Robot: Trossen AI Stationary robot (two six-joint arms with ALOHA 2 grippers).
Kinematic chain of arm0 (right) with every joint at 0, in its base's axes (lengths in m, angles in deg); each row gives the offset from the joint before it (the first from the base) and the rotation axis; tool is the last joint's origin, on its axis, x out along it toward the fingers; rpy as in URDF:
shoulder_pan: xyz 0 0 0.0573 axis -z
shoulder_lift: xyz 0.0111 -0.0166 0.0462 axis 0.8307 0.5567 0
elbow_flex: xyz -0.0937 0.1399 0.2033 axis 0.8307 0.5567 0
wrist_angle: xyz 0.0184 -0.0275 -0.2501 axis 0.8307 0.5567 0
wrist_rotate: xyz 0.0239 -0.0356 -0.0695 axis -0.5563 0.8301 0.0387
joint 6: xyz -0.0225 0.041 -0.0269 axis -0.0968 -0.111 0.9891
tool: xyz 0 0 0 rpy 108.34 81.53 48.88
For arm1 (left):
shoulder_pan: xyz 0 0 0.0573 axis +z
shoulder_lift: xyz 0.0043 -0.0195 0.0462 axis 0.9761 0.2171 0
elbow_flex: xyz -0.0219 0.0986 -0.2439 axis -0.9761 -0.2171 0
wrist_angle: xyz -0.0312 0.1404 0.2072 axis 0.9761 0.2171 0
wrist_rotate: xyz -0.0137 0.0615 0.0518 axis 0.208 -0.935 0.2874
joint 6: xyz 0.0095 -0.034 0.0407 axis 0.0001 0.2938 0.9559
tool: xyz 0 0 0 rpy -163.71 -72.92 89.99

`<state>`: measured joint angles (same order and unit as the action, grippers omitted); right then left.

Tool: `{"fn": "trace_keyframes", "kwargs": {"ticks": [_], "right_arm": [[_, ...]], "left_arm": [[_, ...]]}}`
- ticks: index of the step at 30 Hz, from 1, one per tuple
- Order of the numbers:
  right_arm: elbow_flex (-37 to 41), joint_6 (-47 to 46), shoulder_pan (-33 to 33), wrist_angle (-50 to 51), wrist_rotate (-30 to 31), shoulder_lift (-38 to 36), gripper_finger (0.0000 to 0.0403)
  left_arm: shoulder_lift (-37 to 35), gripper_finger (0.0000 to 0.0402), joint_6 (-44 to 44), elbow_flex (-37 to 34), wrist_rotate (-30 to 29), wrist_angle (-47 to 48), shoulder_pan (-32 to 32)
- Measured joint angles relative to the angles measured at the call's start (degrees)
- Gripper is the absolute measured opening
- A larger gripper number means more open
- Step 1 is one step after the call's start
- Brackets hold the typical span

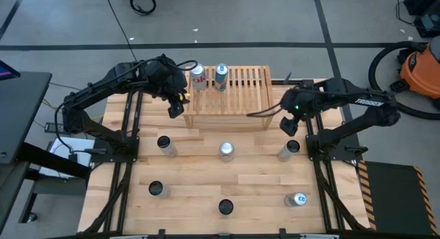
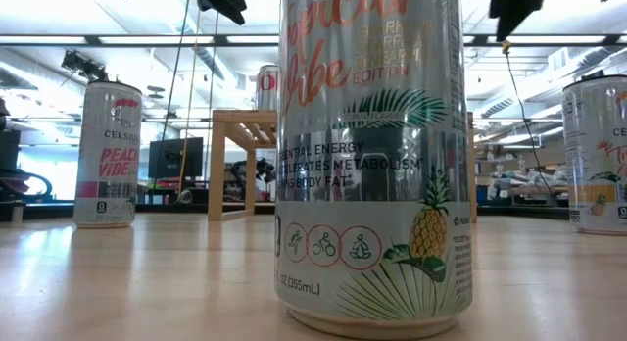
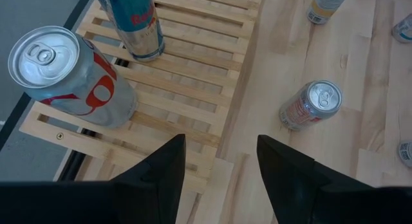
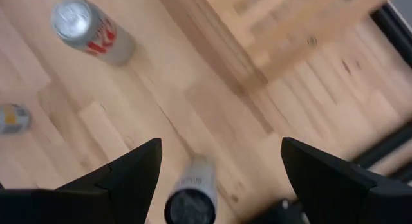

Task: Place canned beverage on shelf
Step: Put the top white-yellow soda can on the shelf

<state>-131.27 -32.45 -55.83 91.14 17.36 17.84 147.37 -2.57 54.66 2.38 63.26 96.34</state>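
Reading the table (image 1: 192, 170) from above as a dial, with twelve at its far edge, the near rim carried three loose cans at about seven, six and five o'clock. A second row of three stood across the middle.

The one at three o'clock in that row was the canned beverage (image 1: 289, 151) in hand. It stood upright on the table, well apart from the shelf (image 1: 244, 84). The right tool (image 1: 292, 127) hung just above it at about two o'clock. In the right wrist view the fingers were spread wide and empty, and the can's top (image 4: 190, 201) showed below and between them.

The step looked like the approach to a pick-up. No can had yet been gripped.

Farther off, at twelve o'clock, the shelf already bore a red-and-white can (image 1: 198, 77) and a blue can (image 1: 221, 75) at its eleven-o'clock end. The slats toward one o'clock were bare. The left tool (image 1: 176, 107) waited over the shelf's near corner at ten o'clock, its fingers parted and holding nothing.

The next move probably called for the right tool to drop straight down around the can's body and close squarely. A lift high enough to clear the shelf's plank side should follow, then a carry toward the bare slats, away from the two cans standing there.
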Motion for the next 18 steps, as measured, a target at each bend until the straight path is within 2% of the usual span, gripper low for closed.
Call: {"fn": "trace_keyframes", "kwargs": {"ticks": [9,18], "right_arm": [[1.3,-15.2,-9.3,2.8,0.7,-0.3,0.0327],[11.2,-30.6,-18.0,2.9,1.8,-0.2,0.0327]], "left_arm": [[0.0,0.0192,0.1,0.0,0.0,0.0,0.0],[0.0,0.0192,0.5,0.0,0.0,0.0,0.0]]}}
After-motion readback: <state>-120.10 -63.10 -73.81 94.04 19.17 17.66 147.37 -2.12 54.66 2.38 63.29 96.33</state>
